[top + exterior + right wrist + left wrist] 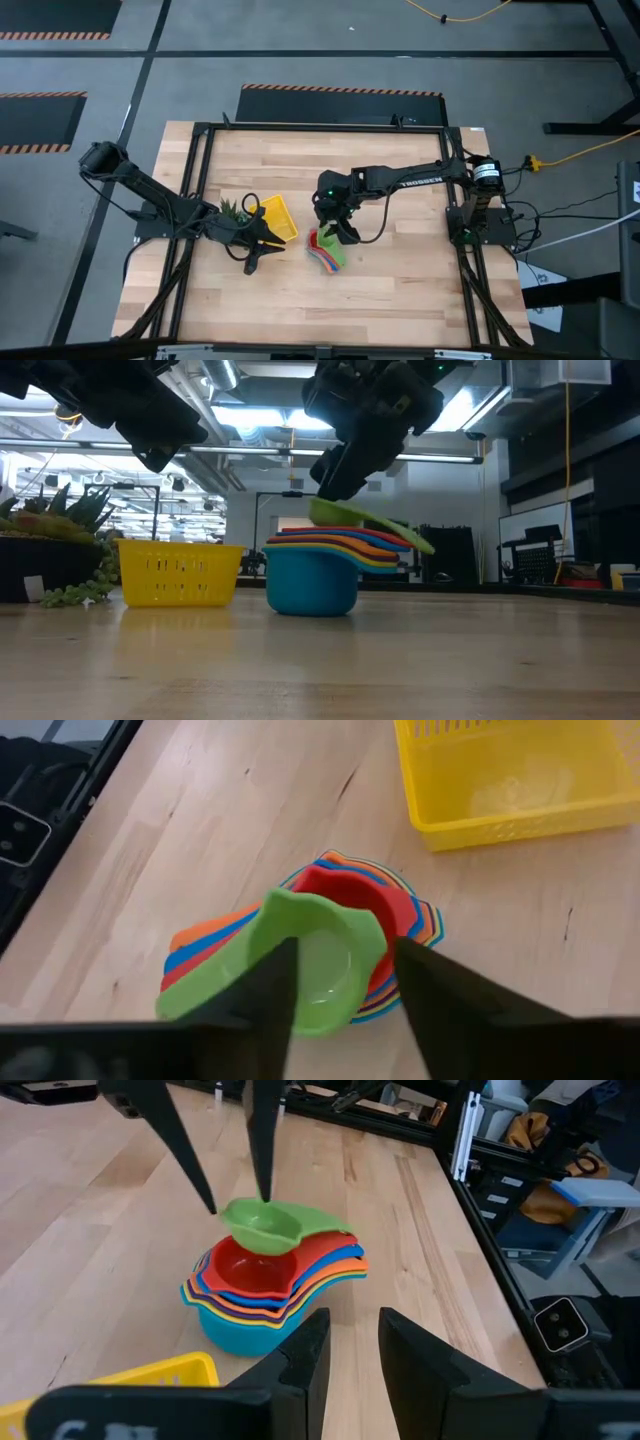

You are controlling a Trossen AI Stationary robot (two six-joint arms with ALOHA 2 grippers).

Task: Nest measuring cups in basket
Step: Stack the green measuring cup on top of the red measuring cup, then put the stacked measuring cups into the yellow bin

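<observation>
- The small green plastic measuring cup [262,1227] sits tilted on top of the nested stack of round plastic measuring cups [325,565], its flat handle sticking out past the stack's handles; it is not seated level in the red cup [250,1270] beneath it.
- The stack stands on the pale wooden table [400,280], outside the small square bright-yellow plastic basket [180,572] and just beside it, with a strip of bare wood between them.
- The large light-blue cup [312,587] forms the bottom of the stack; orange, yellow and dark-blue rims fan out above it.
- The right gripper [342,990] hangs directly over the green cup, its two dark fingers [262,1140] parted on either side of the bowl. Whether they touch the rim I cannot tell; nothing looks clamped.
- The left gripper [352,1355] hovers near the basket's edge, jaws a narrow gap apart and holding nothing.
- The basket's inside is bare, its walls low.
- A small spiky green plant [233,211] stands beside the basket, on the side away from the stack.
- Open wood lies in front of the stack and toward the right arm's side.
</observation>
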